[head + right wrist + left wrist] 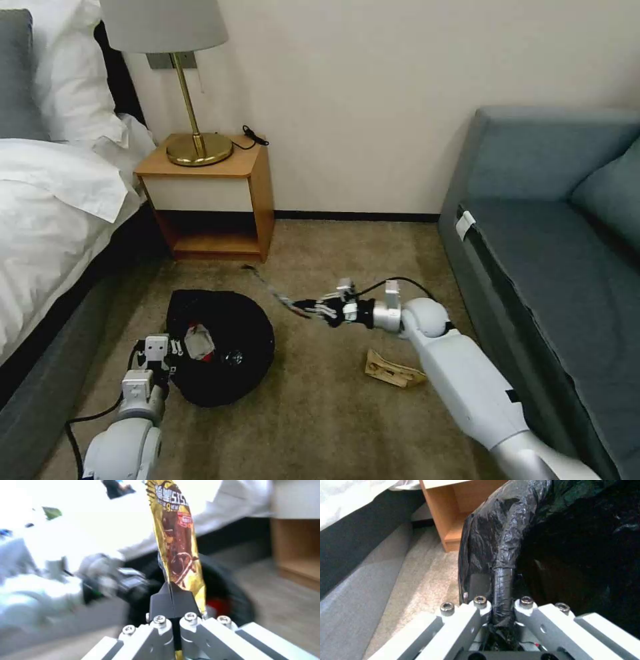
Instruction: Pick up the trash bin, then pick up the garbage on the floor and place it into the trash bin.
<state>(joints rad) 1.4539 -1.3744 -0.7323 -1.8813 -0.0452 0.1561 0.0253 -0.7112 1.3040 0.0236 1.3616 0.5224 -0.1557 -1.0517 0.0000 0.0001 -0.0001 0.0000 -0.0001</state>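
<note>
Trash bin is held low over the carpet by the left gripper, between bed and right arm. Rim w/ black bag liner is pinched between the closed-in fingers; one pad sits outside the rim, the other is lost in the dark inside. Mouth is tilted up toward the head cam, likely kept so for easy drops. Red-white crumpled wrapper is seen already inside.

Right gripper is stretched out beside the bin's rim on the sofa side, not yet over the opening. Fingers are clamped flat on the lower end of the gold-brown snack wrapper; the wrapper sticks out straight beyond the tips, so an end-pinch is judged enough for such light foil. Seen from the right wrist, the bin's dark mouth lies behind the wrapper.

Tan crumpled wrapper is left on the carpet, just beside the right forearm, near the sofa.

Progress est.: bin lifted, at least one piece in, one in hand, one left on floor. Bottle: can't be told.
</note>
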